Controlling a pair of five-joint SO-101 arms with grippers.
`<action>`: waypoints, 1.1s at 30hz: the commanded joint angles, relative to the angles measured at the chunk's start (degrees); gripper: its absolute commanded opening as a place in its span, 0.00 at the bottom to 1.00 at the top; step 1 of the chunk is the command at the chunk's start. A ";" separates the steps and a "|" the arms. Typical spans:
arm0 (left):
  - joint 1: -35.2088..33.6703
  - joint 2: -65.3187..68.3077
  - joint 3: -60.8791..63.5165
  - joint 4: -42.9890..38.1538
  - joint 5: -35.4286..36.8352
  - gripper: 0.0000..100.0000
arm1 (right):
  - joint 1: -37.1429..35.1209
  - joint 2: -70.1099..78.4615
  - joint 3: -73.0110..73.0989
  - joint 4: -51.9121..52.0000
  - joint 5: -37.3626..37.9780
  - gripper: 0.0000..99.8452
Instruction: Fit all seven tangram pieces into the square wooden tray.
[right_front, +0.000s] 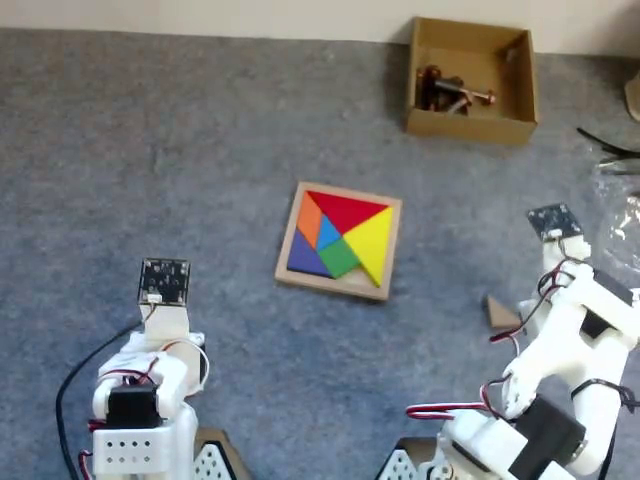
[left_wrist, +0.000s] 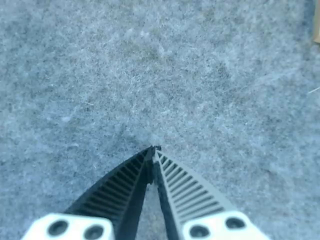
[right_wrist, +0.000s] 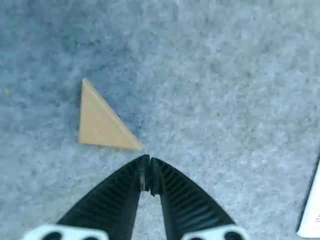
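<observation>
The square wooden tray (right_front: 290, 272) lies mid-table, holding red, orange, blue, purple, green and yellow pieces; a bare strip shows along its near edge. A plain wooden triangle (right_front: 500, 313) (right_wrist: 101, 123) lies on the carpet to the tray's right. My right gripper (right_wrist: 147, 174) is shut with nothing in it, its tips just beside one corner of that triangle. My left gripper (left_wrist: 153, 150) is shut and empty over bare carpet, at the near left of the table (right_front: 164, 283).
A cardboard box (right_front: 470, 80) with small parts stands at the back right. Clear plastic wrap and black cables (right_front: 615, 180) lie at the right edge. A white sheet corner (right_wrist: 312, 210) sits near the right gripper. Grey carpet covers the table.
</observation>
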 joint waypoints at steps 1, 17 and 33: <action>-0.75 -0.31 1.27 0.44 -0.35 0.01 | 0.57 -2.68 -0.31 2.86 0.09 0.01; -0.75 -0.31 1.27 0.44 -0.35 0.01 | -6.81 -2.77 -2.33 6.90 0.70 0.15; -0.75 -0.31 1.27 0.44 -0.35 0.01 | -12.88 -2.15 -1.89 6.55 17.85 0.15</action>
